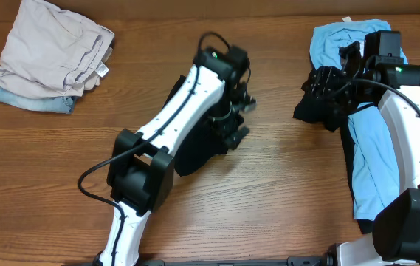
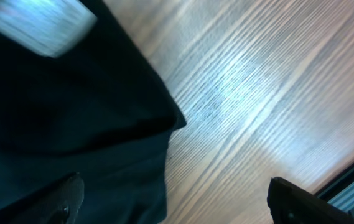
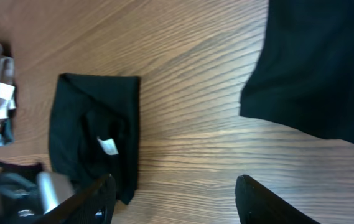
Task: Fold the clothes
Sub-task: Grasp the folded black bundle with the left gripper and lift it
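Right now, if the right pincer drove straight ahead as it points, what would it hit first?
The right pincer would probably meet bare wooden table, between the folded black garment and the other black cloth; depth unclear.

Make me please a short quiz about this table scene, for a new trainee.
1. True or false: the right gripper has its jaws shut.
2. Which colour is the top of the pile? A beige, B red, C green.
3. Fill in: the folded black cloth shows a small white ____.
Key: 1 false, the jaws stand open over bare table; 2 A; 3 tag.
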### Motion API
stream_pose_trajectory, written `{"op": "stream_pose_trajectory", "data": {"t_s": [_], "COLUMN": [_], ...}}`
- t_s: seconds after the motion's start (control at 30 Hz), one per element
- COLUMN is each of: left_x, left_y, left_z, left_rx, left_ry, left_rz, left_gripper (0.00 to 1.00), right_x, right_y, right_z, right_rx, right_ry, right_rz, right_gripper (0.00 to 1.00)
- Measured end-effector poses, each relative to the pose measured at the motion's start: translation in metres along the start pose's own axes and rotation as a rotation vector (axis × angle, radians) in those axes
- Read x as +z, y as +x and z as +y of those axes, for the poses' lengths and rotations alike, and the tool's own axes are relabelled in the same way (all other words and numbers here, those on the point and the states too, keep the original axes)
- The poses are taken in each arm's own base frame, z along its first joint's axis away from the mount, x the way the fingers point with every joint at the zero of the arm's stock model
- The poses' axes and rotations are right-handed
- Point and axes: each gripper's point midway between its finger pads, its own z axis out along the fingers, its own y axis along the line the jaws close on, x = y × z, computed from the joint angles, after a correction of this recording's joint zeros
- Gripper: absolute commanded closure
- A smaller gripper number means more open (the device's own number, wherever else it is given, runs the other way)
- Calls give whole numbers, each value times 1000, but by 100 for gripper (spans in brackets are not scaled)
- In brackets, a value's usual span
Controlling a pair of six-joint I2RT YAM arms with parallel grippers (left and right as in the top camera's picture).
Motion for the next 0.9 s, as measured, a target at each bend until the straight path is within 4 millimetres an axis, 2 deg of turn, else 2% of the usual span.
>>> {"op": "stream_pose_trajectory", "data": {"t_s": [0.13,0.23,0.33,0.47,0.53,0.73,0.83,0.9], "left_x": [28,42,54,64,64,43,33,26], "left_y": [10,17,26,44,55,76,81,71], "left_z": [-4,1,20,63,82,130,139,139], "left_rx": [6,-11,-67,-189,-243,-357,-378,-384], "left_ry": [2,-30,-125,-321,-394,-585,-629,-627], "left_rz": [54,83,111,150,174,194,205,171], "left_gripper": [3,3,2,2,3,6,8,8], "right_x": [0,0,0,0,0,0,0,0], "right_y": [3,2,2,1,1,-1,-1,-3], "right_z": [-4,-5,-6,-7,-8,-8,-8,-8], "right_rx": [-6,-13,-16,-21,-21,-24,-26,-28], "right_ry": [21,28,32,41,44,44,45,46], "right_rz": [8,6,4,2,0,-5,-8,-16], "right_gripper": [35,35,35,35,35,35,34,34]}}
